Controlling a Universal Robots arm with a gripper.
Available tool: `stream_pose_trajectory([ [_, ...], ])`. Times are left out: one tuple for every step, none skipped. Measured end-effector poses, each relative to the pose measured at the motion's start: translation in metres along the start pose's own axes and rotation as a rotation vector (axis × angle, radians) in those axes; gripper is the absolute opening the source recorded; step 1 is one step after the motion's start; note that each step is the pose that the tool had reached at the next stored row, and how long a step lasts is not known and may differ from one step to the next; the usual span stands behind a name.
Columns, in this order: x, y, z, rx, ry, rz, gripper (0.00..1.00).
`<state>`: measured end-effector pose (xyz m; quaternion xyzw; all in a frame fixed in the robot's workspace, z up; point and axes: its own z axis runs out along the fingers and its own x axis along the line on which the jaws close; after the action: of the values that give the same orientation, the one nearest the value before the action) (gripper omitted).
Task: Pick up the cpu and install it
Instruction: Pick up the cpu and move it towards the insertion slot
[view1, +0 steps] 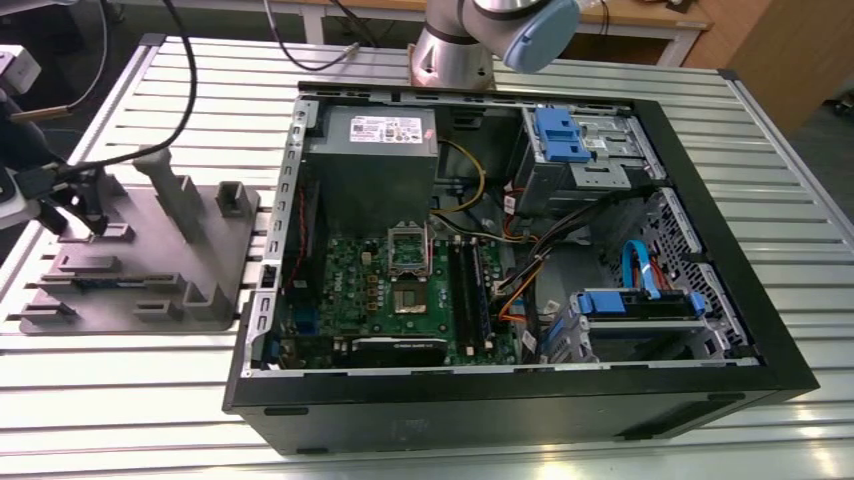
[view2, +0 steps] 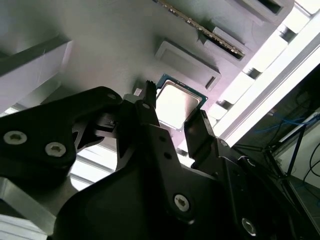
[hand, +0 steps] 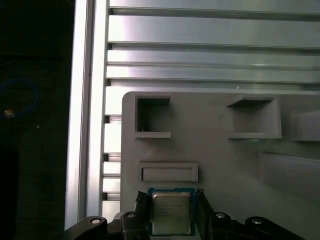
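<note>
The cpu (hand: 171, 212), a small square chip with a silver top and a thin blue-green rim, is held in my gripper over the grey plastic tray (hand: 220, 165). My gripper (hand: 171, 197) is closed on the cpu, with one dark finger on each side of the chip and against its edges. In the second wrist view the cpu (view2: 179, 102) shows between the two fingertips (view2: 148, 92) of the gripper (view2: 175, 102). In the exterior view the gripper (view1: 78, 215) hangs over the tray (view1: 147, 275) at the far left. The dark square socket (view1: 406, 297) sits on the green motherboard (view1: 347, 290) inside the open case.
The open computer case (view1: 521, 400) lies on the slatted metal table (view1: 120, 400) to the exterior view's right of the tray. It holds a power supply (view1: 371, 150), blue drive brackets (view1: 561, 135) and loose cables (view1: 561, 240). Raised blocks (view1: 174, 195) stand on the tray beside the gripper.
</note>
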<state>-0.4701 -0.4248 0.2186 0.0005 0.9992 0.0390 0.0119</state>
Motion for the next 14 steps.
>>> stream_pose_trajectory([
  [0.0000, 0.0001, -0.0019, 0.0001, 0.0001, 0.000, 0.47],
  [-0.0001, 0.0003, -0.0037, 0.0001, 0.0002, 0.000, 0.47],
  [-0.0001, 0.0004, -0.0055, 0.0000, 0.0001, 0.000, 0.47],
  [-0.0002, 0.0006, -0.0075, 0.0001, 0.0001, 0.000, 0.47],
  [-0.0002, 0.0007, -0.0097, 0.0001, 0.0001, 0.000, 0.47],
  [-0.0003, 0.0010, -0.0123, 0.0000, 0.0001, 0.000, 0.47],
  [-0.0004, 0.0012, -0.0150, 0.0000, 0.0000, 0.000, 0.47],
  [-0.0004, 0.0014, -0.0180, 0.0001, 0.0001, 0.000, 0.47],
  [-0.0005, 0.0016, -0.0208, 0.0001, 0.0001, 0.000, 0.47],
  [-0.0006, 0.0018, -0.0236, 0.0001, 0.0001, 0.000, 0.47],
  [-0.0006, 0.0020, -0.0263, 0.0001, 0.0000, 0.000, 0.47],
  [-0.0007, 0.0022, -0.0289, 0.0001, 0.0001, 0.000, 0.47],
  [-0.0007, 0.0024, -0.0316, 0.0001, 0.0002, 0.000, 0.47],
  [-0.0008, 0.0026, -0.0341, 0.0001, 0.0002, 0.000, 0.47],
])
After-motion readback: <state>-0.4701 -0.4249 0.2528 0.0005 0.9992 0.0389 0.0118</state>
